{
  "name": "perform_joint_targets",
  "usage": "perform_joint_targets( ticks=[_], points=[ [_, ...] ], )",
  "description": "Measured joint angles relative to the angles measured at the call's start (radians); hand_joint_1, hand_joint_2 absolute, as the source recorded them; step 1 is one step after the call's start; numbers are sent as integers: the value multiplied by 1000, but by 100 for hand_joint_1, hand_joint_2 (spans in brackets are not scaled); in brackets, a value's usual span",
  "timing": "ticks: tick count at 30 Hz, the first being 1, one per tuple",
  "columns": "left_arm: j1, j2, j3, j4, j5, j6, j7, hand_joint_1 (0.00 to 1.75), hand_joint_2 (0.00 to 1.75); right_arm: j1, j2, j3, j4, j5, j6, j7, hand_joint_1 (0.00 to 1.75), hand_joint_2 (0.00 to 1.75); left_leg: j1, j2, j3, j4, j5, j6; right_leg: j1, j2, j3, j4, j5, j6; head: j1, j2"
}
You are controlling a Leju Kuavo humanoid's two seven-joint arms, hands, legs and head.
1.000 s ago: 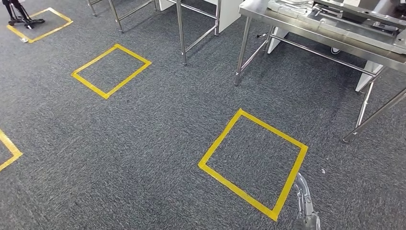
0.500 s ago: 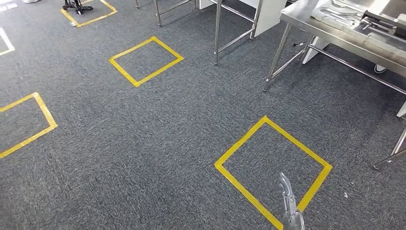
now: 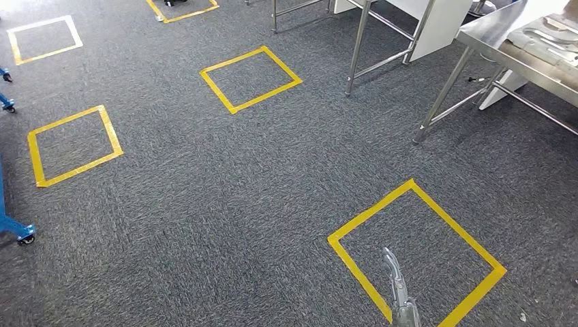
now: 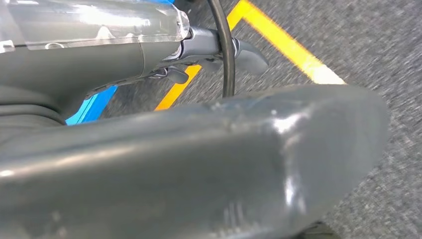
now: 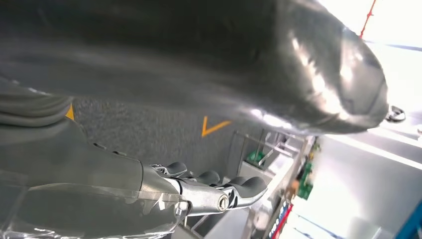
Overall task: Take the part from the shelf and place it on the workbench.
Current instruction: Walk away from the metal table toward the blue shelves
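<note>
Step in hand: walking/turning phase, robot over carpet w/ yellow squares (image 3: 417, 253). Left robot hand (image 4: 219, 47) and right robot hand (image 5: 214, 191) both released, fingers apart, nothing held. Part and shelf can't be made out; tabletop (image 3: 508, 37) far right. Next: prob. find shelf, face it, reach.

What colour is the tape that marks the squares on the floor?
Yellow, on a dark grey carpet. The tape squares show best in the head view.

Grey carpet floor (image 3: 225, 204) w/ yellow tape squares (image 3: 417, 253). Blue caster frame (image 3: 13, 225) at left edge. White panel (image 3: 436, 24) behind steel legs.
</note>
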Motion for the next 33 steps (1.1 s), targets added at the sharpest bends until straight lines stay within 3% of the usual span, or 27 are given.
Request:
perform_joint_targets(
  ticks=[1, 2, 4, 6, 8, 9, 10, 11, 13, 14, 16, 17, 19, 21, 23, 24, 26, 28, 30, 32, 33],
  points=[
    [1, 0, 0, 0, -1, 0, 0, 0, 0, -3, -2, 4, 2, -1, -1, 1, 0, 0, 2, -13, -4, -3, 4, -8, 0, -14, 1, -5, 3, -3, 0, 0],
    [3, 0, 1, 0, -2, 1, 0, 0, 0, -7, -4, 7, 4, -1, -2, 3, 0, 0, 2, -9, -7, 0, 2, -13, -2, -27, 4, -12, 7, -8, 0, 0],
    [3, 1, 2, 0, -3, 2, 0, 0, 0, -12, -6, 15, 8, -3, -5, 6, 0, 0, -1, 37, -32, 52, -33, -20, -6, -58, 11, -28, 15, -20, -5, 0],
    [-2, 1, 2, 0, -4, 4, 0, 0, 0, -14, -8, 19, 13, -8, -8, 9, 0, 0, 0, 94, -89, 177, -102, -25, -4, -91, 12, -31, 16, -27, -10, 0],
    [-3, 1, 2, 0, -5, 5, 0, 0, 0, -14, -12, 19, 18, -13, -10, 11, 0, 0, 3, 112, -130, 272, -137, -32, 0, -123, 11, -29, 13, -28, -11, 0],
    [-2, 0, 2, 0, -6, 4, 0, 0, 0, -15, -14, 19, 21, -14, -10, 12, 0, 0, 5, 116, -123, 268, -126, -35, 0, -137, 11, -27, 11, -27, -11, 0],
    [0, 0, 2, 0, -6, 4, 0, 0, 0, -15, -15, 19, 23, -15, -11, 13, 0, 0, 7, 121, -95, 223, -100, -36, 0, -150, 12, -25, 8, -24, -11, 0],
    [1, 1, 2, 0, -6, 4, 0, 0, 0, -15, -16, 19, 25, -15, -11, 13, 0, 0, 7, 133, -53, 151, -67, -36, 0, -162, 13, -20, 4, -20, -11, 0],
    [0, 2, 2, 0, -6, 4, -1, 0, 0, -18, -19, 20, 28, -14, -10, 14, 0, 0, 2, 159, 13, 37, -29, -28, 3, -183, 15, -10, -6, -10, -11, 0],
    [0, 2, 2, 0, -6, 4, -1, 0, 0, -21, -22, 20, 28, -13, -9, 15, 0, 0, 0, 166, 25, 12, -24, -22, 5, -190, 17, -7, -9, -5, -10, 0],
    [2, 2, 3, 0, -6, 5, 0, 0, 0, -27, -27, 21, 29, -12, -9, 15, 0, 0, -4, 153, 20, 7, -23, -9, 7, -204, 19, -6, -11, 5, -8, 0],
    [4, 2, 4, 0, -5, 5, 0, 0, 0, -31, -29, 22, 30, -12, -8, 16, 0, 0, -2, 146, 19, 4, -20, -3, 5, -199, 20, -4, -14, 10, -8, 0],
    [3, 2, 6, 0, -5, 7, 0, 0, 0, -39, -36, 22, 32, -10, -8, 17, 0, 0, 1, 131, 20, -3, -13, 11, 0, -155, 2, 40, -48, 19, -6, 0],
    [-2, 2, 6, 0, -4, 9, 0, 0, 0, -42, -43, 22, 34, -9, -7, 18, 0, 0, 0, 113, 16, -6, -8, 21, -3, -105, -58, 163, -116, 23, -2, 0],
    [-4, 2, 7, 0, -2, 10, 0, 0, 0, -41, -49, 22, 36, -9, -6, 22, 0, 0, -3, 91, 11, -5, -6, 24, -3, -94, -117, 277, -153, 23, -1, 0],
    [-4, 2, 7, 0, -1, 9, 1, 0, 0, -42, -53, 22, 37, -9, -6, 24, 0, 0, -4, 78, 11, -4, -6, 24, -3, -93, -124, 285, -140, 22, -1, 0],
    [-3, 2, 8, 0, 0, 9, 4, 0, 0, -42, -60, 23, 37, -7, -6, 29, 0, 0, -5, 52, 14, -2, -5, 23, -3, -79, -83, 189, -67, 15, -1, 0],
    [-6, 1, 8, 0, 1, 9, 7, 0, 0, -43, -66, 26, 37, -3, -6, 33, 0, 0, -6, 26, 12, 2, -5, 17, -2, -34, -26, 60, -10, 5, -2, 0],
    [-7, 0, 8, 0, 1, 9, 9, 0, 0, -45, -70, 30, 37, -1, -7, 35, 0, 0, -4, 4, 3, 3, -1, 4, 0, -10, -7, 9, 0, -1, -3, 0],
    [-3, 1, 8, 0, 1, 7, 11, 0, 0, -47, -72, 35, 37, 0, -8, 37, 0, 0, 0, -14, -6, -1, 4, -10, 0, -32, -5, -1, 6, -8, -3, 0],
    [-1, 1, 9, 1, 1, 6, 11, 0, 0, -47, -74, 37, 37, 0, -8, 38, 0, 0, 0, -5, -10, 7, -1, -15, -2, -44, -2, -8, 10, -14, -4, 0]
  ],
)
